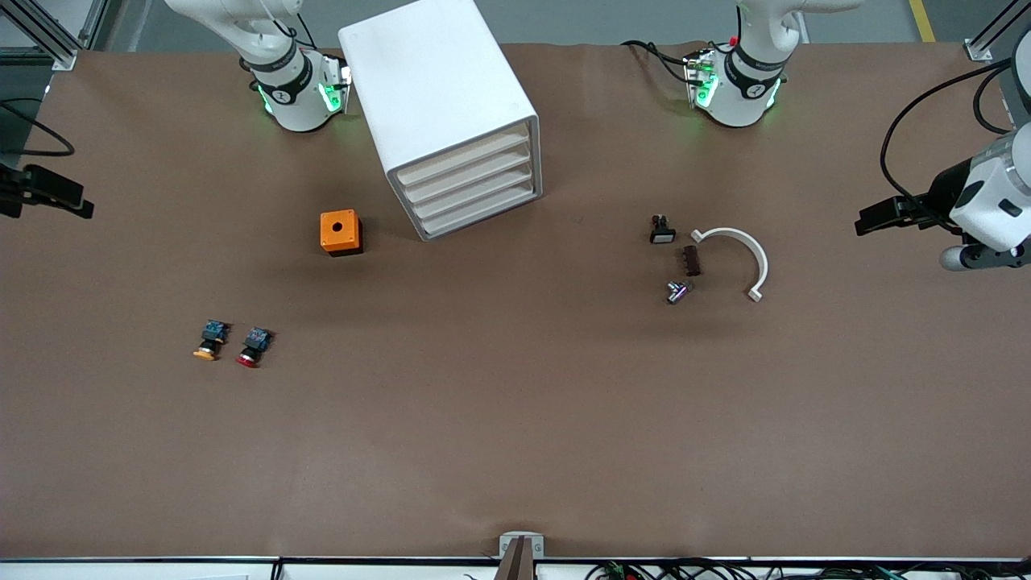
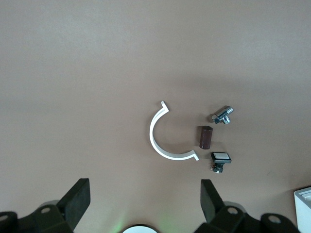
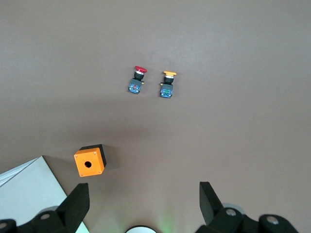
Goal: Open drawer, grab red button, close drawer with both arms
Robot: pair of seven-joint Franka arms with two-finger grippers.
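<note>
**Drawer shut, red button out on the table, both grippers high and spread**

Drawer [image 1: 465,159], the top 1 of 4 alike in the white cabinet [image 1: 435,89], sits flush with the 3 under it. The cabinet stands between the 2 arm bases, turned at an angle.

The button [image 1: 252,347] with the red cap lies on its side on the brown table [image 1: 515,435], toward the right arm's end and nearer the front camera than the cabinet. Just beside it, apart, lies the yellow-capped button [image 1: 209,340]. An orange cube [image 1: 341,232] with a hole in its top sits between the 2 buttons and the cabinet, close to the cabinet's corner.

Toward the left arm's end lie 4 small parts: a white half-ring [image 1: 739,259], a brown cylinder [image 1: 691,260], a black switch [image 1: 662,231] and a metal fitting [image 1: 676,292].

The right gripper [image 3: 141,204] hangs high over the cube and buttons, jaws spread wide, holding nothing. The left gripper [image 2: 143,201] hangs high over the 4 small parts, jaws likewise spread and empty.
</note>
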